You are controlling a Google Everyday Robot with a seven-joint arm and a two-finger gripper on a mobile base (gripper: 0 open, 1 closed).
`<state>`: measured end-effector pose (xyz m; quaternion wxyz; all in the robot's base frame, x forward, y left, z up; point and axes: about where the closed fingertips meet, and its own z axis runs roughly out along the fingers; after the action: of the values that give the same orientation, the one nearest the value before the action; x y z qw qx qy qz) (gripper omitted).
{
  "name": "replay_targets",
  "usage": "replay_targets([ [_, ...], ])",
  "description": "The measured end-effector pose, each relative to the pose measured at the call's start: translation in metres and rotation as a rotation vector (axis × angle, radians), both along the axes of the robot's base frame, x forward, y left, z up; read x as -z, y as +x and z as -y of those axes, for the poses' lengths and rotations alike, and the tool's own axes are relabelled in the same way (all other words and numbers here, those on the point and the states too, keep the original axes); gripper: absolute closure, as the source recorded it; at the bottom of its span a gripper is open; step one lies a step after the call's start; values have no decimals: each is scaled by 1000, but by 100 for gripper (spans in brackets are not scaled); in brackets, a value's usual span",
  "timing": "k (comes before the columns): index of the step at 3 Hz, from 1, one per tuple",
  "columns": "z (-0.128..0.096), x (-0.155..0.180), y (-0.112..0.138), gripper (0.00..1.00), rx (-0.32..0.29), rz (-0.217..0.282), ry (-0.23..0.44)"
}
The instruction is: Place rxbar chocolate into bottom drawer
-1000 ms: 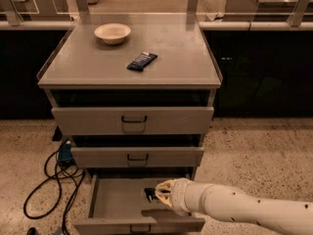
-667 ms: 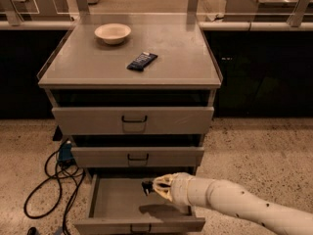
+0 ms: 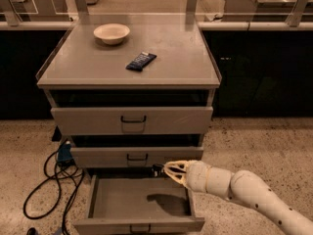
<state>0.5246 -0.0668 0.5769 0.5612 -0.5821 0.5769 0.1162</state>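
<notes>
The bottom drawer (image 3: 113, 223) is pulled open and its tray holds nothing that I can see. My gripper (image 3: 166, 171) hovers over the drawer's back right part, just under the middle drawer's front. It is shut on a small dark bar, the rxbar chocolate (image 3: 157, 170), of which only the end sticking out left of the fingers shows. The gripper's shadow falls on the drawer floor below.
A dark blue bar with white print (image 3: 141, 61) and a pale bowl (image 3: 112, 33) sit on the cabinet top. The top drawer (image 3: 132, 120) and middle drawer (image 3: 137, 156) are closed. Black cables (image 3: 46, 180) lie on the floor at the cabinet's left.
My gripper has risen with the bar from low inside the drawer to just under the middle drawer's front. The arm has swung up with it.
</notes>
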Motion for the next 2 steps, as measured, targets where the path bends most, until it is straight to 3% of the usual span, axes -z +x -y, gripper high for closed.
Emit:
replay_targets([
  [1, -1, -6, -1, 100, 6, 10, -42],
  [2, 4, 12, 29, 100, 30, 42, -57],
])
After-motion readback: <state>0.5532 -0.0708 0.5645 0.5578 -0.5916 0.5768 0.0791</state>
